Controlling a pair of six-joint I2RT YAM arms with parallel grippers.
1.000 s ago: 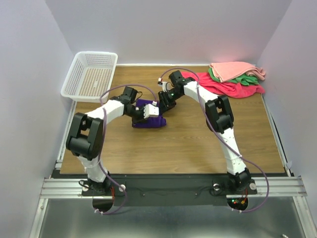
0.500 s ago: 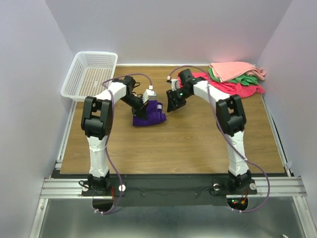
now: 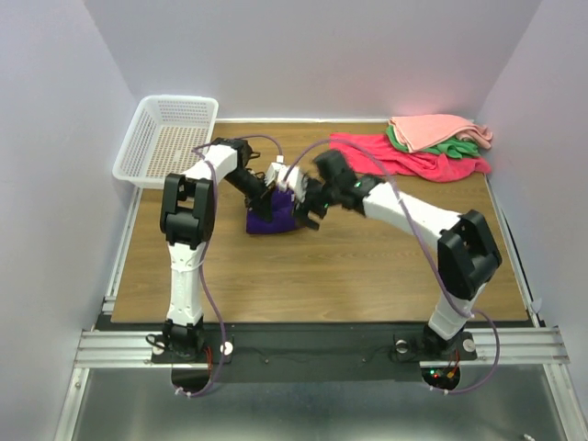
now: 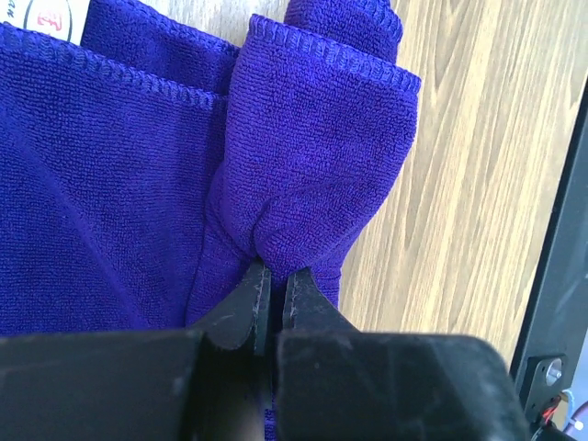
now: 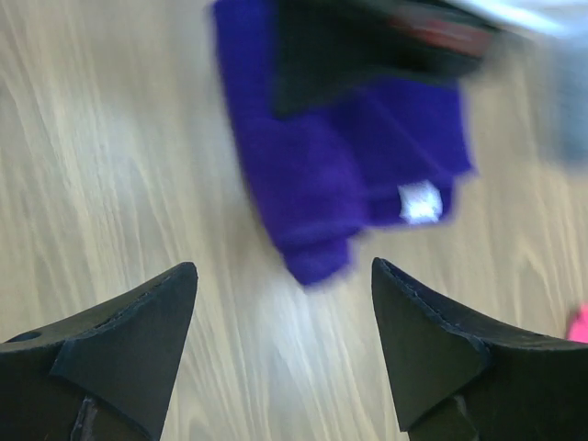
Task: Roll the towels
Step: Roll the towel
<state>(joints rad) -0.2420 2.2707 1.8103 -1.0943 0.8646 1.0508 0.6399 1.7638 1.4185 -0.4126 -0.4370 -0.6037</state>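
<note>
Here the left hand [image 4: 274, 276] is clamped on the purple towel [image 4: 312, 138]. Its two dark fingertips meet on a pinched-up fold of terry, with barely any gap between them. In the left wrist view the cloth lies in several layers with stitched hems, and one folded end sits doubled over just beyond the grip. A white tag [image 4: 50, 16] with red print shows at the upper left corner of that view.

From above, the purple towel is a compact bundle on the wooden desk [image 3: 367, 266], left of centre. The left arm reaches over it from the far side, and the towel sits just beneath that arm's hand.

The right hand [image 5: 283, 266] has its jaws spread wide and nothing between them. It hovers over bare wood just beside the towel's right edge. Its wrist view is blurred, but it shows the purple bundle ahead of the fingertips, the tag as a pale patch, and the dark body of the other hand on top of the cloth.

At the far right corner of the desk, well apart from the purple one, a salmon-pink towel [image 3: 432, 129] lies on a green towel [image 3: 459, 147]. Both rest on a spread red towel [image 3: 404, 158]. A white mesh basket [image 3: 131, 147] stands at the far left corner.
</note>
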